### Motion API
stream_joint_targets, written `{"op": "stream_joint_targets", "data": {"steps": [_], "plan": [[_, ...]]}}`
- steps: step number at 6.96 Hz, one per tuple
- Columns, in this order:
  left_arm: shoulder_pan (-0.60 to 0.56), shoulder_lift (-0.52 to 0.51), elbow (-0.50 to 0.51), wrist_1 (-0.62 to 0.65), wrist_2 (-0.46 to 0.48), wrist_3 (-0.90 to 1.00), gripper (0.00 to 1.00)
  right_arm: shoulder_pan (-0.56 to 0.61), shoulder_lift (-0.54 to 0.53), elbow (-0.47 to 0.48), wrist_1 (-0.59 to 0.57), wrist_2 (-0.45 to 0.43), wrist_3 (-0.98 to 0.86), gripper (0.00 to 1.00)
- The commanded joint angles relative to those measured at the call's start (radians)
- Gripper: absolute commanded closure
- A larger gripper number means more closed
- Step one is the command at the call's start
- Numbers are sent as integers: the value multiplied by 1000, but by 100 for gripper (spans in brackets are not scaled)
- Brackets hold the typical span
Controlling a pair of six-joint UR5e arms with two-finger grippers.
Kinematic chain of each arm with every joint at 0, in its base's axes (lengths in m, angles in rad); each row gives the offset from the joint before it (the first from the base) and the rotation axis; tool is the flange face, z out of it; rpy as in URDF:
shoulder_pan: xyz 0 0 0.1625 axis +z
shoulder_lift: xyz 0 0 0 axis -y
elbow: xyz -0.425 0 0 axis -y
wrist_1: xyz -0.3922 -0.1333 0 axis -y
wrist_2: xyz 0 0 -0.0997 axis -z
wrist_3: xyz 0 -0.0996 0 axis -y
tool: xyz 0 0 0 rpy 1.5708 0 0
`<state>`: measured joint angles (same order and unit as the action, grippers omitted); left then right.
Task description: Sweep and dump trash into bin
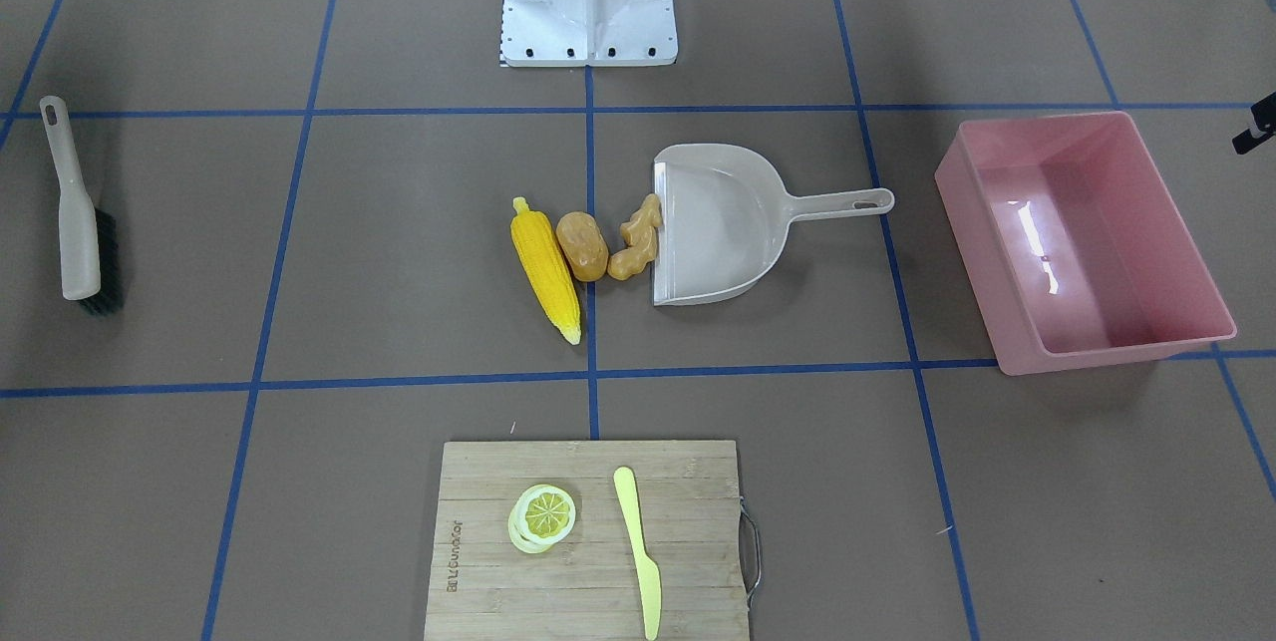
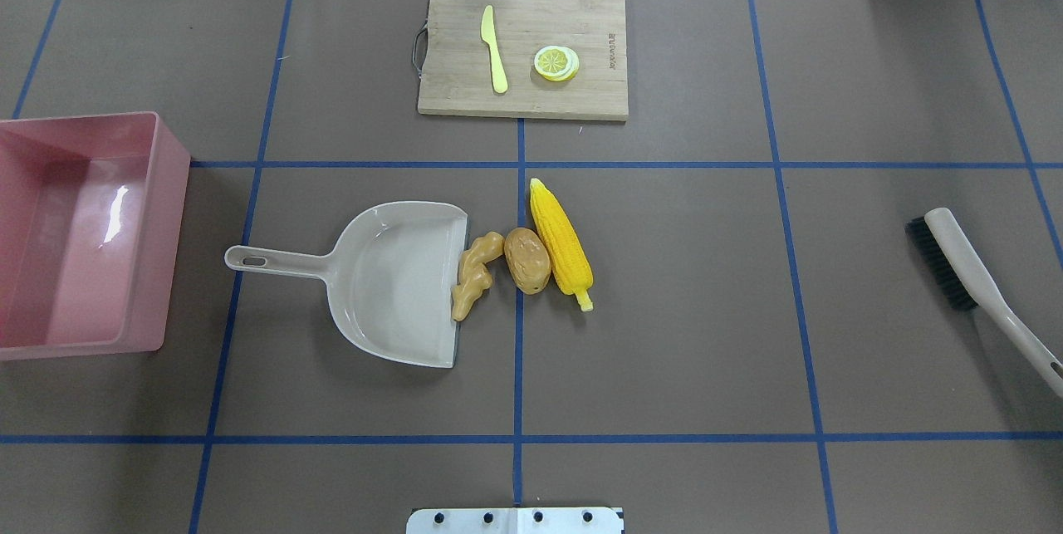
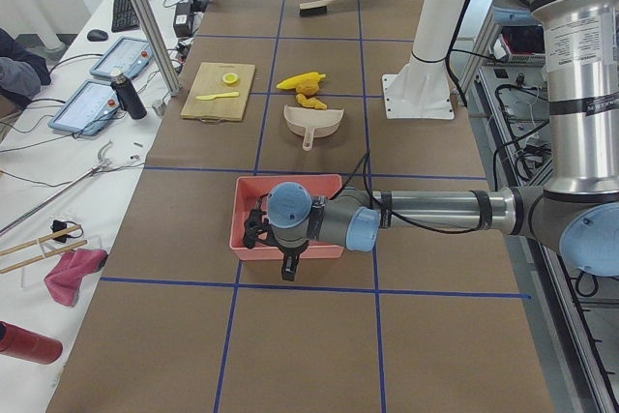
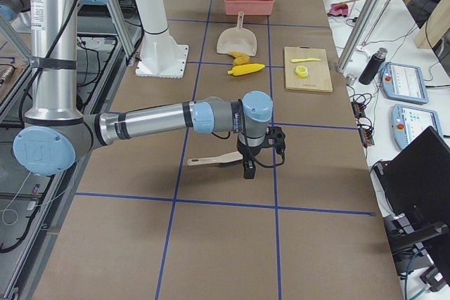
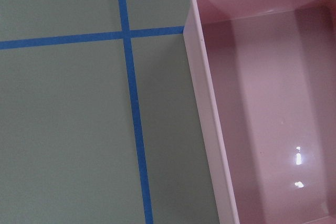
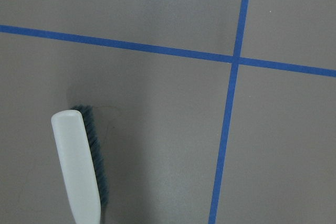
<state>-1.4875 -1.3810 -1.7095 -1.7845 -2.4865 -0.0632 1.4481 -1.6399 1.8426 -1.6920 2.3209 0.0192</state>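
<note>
The yellow corn cob [image 2: 561, 245], the tan potato [image 2: 527, 260] and the ginger root [image 2: 473, 275] lie side by side at the table's middle. The ginger touches the open mouth of the beige dustpan [image 2: 390, 285]. The pink bin [image 2: 170, 227] stands empty at the table's left end, and its rim shows in the left wrist view [image 5: 205, 103]. My left gripper [image 3: 287, 263] hangs by the bin's outer end; it is open. My right gripper [image 4: 247, 168] hangs over the brush [image 4: 214, 159]; it is open too.
The brush [image 2: 972, 268] lies at the table's right end and also shows in the right wrist view [image 6: 79, 166]. A wooden cutting board [image 2: 523, 94] at the far side holds a lemon slice [image 2: 555, 63] and a pale yellow knife [image 2: 493, 48]. The robot's base plate [image 2: 515, 520] is at the near edge.
</note>
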Motion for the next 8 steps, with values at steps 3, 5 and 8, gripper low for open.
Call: {"op": "stream_joint_targets", "data": {"steps": [3, 5, 8], "plan": [[-5, 8, -1, 0, 8, 0, 2, 0, 0, 1, 0, -2, -1, 0], [-7, 8, 1, 2, 9, 0, 2, 0, 0, 0, 0, -2, 2, 0], [-8, 11, -15, 13, 9, 0, 2, 8, -11, 10, 0, 0, 4, 0]]}}
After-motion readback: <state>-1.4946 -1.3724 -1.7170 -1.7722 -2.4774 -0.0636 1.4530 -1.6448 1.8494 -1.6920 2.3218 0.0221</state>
